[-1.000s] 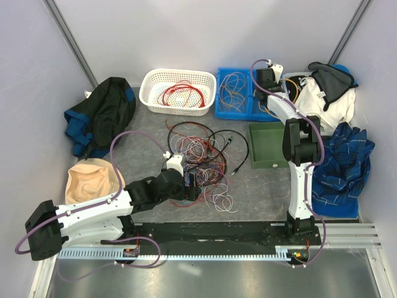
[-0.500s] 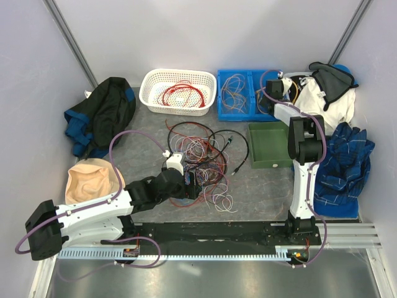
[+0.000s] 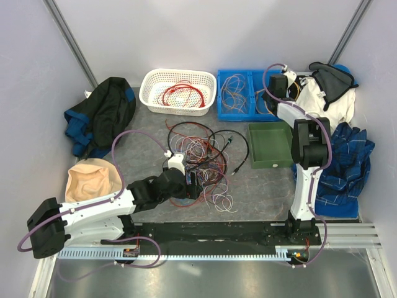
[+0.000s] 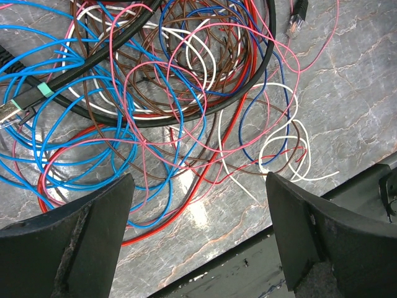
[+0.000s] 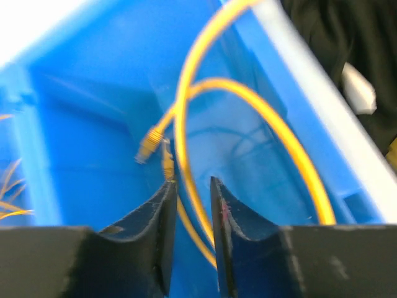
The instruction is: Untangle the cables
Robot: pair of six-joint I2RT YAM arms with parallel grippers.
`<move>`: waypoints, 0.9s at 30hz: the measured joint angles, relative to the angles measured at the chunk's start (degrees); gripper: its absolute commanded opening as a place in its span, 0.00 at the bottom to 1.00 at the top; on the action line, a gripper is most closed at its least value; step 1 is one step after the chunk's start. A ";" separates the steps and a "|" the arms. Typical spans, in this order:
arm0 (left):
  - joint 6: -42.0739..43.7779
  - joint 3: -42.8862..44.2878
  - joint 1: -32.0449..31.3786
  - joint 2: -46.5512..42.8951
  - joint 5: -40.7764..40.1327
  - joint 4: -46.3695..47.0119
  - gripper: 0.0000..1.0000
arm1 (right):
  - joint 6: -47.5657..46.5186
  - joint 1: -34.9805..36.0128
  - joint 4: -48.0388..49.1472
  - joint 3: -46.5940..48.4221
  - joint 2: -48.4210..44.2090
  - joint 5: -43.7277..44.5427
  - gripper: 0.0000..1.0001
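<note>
Yellow cable (image 5: pixel 178 124): in blue bin (image 5: pixel 93 155), between fingers of right gripper (image 5: pixel 192 183).
Right gripper: nearly closed; hold unclear.
Left gripper (image 4: pixel 198 180): wide apart, empty, far from bin.

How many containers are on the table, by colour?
White basket: 1
Blue bin: 1 (two compartments)
Green tray: 1
Total: 3
</note>
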 measured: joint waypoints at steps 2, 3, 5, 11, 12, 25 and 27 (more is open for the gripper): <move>0.00 0.00 0.00 0.00 0.02 0.09 0.93 | -0.31 0.02 0.11 0.15 -1.18 -0.09 0.09; 0.00 0.00 0.00 0.00 0.04 0.09 0.93 | -0.55 0.02 0.17 0.33 -1.57 -0.11 0.06; -0.02 0.00 0.00 -0.02 0.07 0.09 0.93 | -0.70 0.00 0.20 0.61 -2.12 -0.22 0.12; -0.02 0.00 0.00 -0.57 0.07 0.37 0.93 | -1.05 0.00 -0.48 0.66 -2.29 -1.05 0.43; -0.02 0.00 0.00 -0.57 0.07 0.46 0.93 | -1.18 0.00 -0.50 0.66 -2.29 -1.11 0.44; -0.02 0.00 0.00 0.37 0.04 0.87 0.93 | -0.96 -0.07 0.33 1.86 -0.26 -2.34 0.40; -0.02 0.00 0.00 1.05 0.04 0.94 0.93 | -0.96 -0.11 0.57 1.92 0.72 -2.51 0.40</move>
